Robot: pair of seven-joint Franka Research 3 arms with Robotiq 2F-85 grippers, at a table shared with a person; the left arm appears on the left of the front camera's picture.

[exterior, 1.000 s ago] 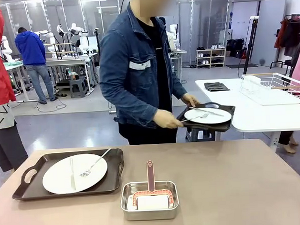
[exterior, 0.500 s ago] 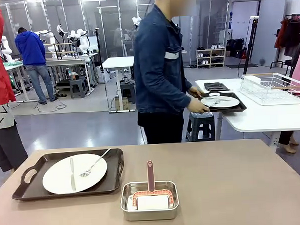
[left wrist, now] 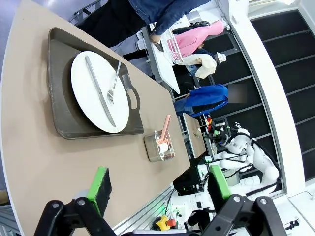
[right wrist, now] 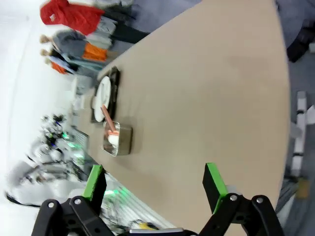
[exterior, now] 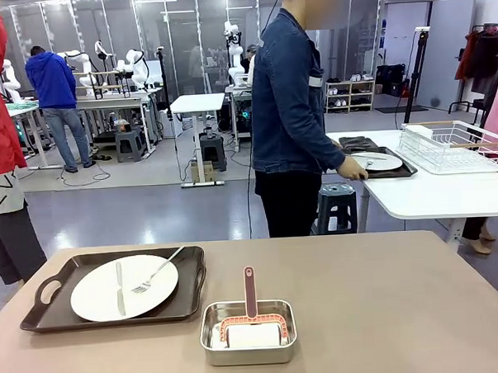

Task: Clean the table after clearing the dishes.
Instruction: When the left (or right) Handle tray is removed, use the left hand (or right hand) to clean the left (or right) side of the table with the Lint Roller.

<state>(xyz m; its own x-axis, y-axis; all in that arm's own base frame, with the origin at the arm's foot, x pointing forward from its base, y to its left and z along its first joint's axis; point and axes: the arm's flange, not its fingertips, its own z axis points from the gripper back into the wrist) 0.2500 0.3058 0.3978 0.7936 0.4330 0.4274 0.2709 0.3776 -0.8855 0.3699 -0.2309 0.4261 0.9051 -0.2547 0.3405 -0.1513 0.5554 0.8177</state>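
One white plate (exterior: 124,287) with a knife and fork lies on a dark brown tray (exterior: 40,315) at the left of the tan table (exterior: 387,313). A second plate (exterior: 377,160) sits on its tray on the white side table, under the person's hand (exterior: 357,172). My left gripper (left wrist: 160,184) hangs open above the table, well short of the tray (left wrist: 64,123) and plate (left wrist: 98,91). Over the other end of the table (right wrist: 206,88), my right gripper (right wrist: 153,184) is open too, nothing between its pads.
A small steel pan (exterior: 248,331) holding a white sponge brush with a pink handle stands near the front middle. A wire rack (exterior: 454,144) sits on the white side table (exterior: 431,195). The person stands beyond the far edge, turned to the right.
The person has turned away and carried the second tray with its plate to the white side table, where it now rests. My left gripper stays still, while the right one is moving.
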